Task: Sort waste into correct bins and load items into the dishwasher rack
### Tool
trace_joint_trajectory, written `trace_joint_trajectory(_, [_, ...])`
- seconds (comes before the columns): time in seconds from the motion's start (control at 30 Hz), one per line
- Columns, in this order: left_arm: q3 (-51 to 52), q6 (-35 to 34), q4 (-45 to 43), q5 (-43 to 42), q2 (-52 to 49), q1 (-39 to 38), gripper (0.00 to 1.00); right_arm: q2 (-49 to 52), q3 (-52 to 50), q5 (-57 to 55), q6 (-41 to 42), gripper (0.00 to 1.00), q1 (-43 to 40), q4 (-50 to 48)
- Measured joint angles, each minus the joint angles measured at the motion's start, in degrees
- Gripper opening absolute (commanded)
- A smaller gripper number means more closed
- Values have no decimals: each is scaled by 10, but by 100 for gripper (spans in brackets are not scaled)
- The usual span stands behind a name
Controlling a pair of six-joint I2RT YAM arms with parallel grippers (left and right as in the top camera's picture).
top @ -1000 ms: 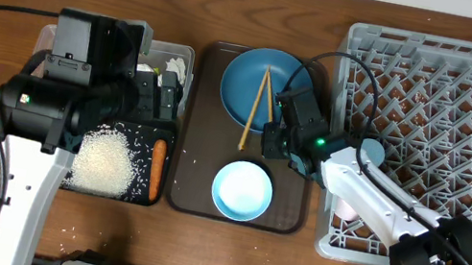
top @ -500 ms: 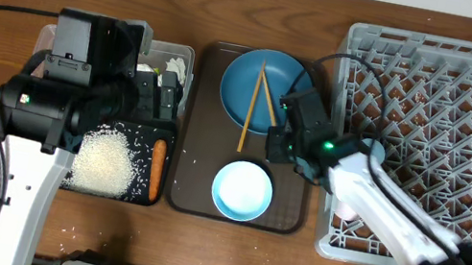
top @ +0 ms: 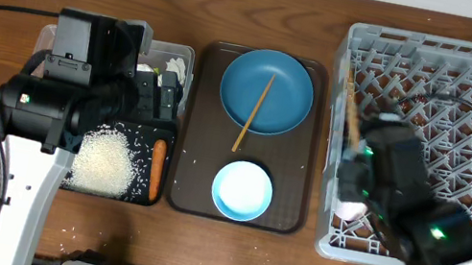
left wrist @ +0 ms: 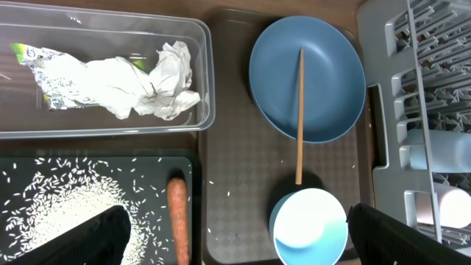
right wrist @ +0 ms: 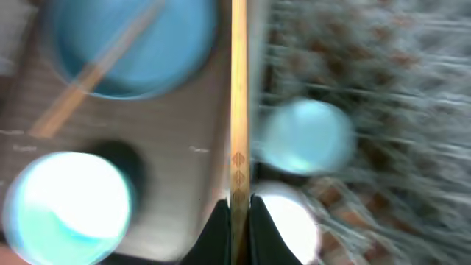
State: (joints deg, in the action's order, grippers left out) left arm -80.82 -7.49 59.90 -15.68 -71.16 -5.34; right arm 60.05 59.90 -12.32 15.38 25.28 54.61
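Note:
My right gripper (right wrist: 237,202) is shut on one wooden chopstick (right wrist: 238,88) and holds it over the left edge of the grey dishwasher rack (top: 457,94); the overhead view shows this chopstick (top: 352,106) too. The second chopstick (top: 254,111) lies on the dark blue dish (top: 289,79). The light blue bowl (top: 242,190) sits in front of it. A light blue cup (left wrist: 434,147) and a pink cup (top: 346,209) are in the rack. My left gripper (left wrist: 243,246) is open and empty above the bins. The clear tub (left wrist: 110,126) holds tissue (left wrist: 165,88) and wrapper (left wrist: 44,55). The black tray (left wrist: 147,165) holds rice (left wrist: 51,213) and carrot (left wrist: 176,221).
The dish and bowl stand on a dark brown serving tray (top: 198,145) between the bins and the rack. A few rice grains lie loose on the wooden table (top: 93,224) in front of the black tray. My left arm (top: 56,101) covers part of the bins.
My right gripper has lifted one chopstick off the dark blue dish and carried it right, over the rack's left edge. The other chopstick stayed on the dish. The left arm has not moved.

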Motion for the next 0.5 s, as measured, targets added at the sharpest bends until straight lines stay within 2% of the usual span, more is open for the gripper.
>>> trace_joint_trajectory(0.23, [0, 0, 0, 0, 0, 0, 96, -11, 0, -86, -54, 1, -57, 20])
trace_joint_trajectory(0.5, [0, 0, 0, 0, 0, 0, 97, 44, -2, -133, -106, 1, -122, 12])
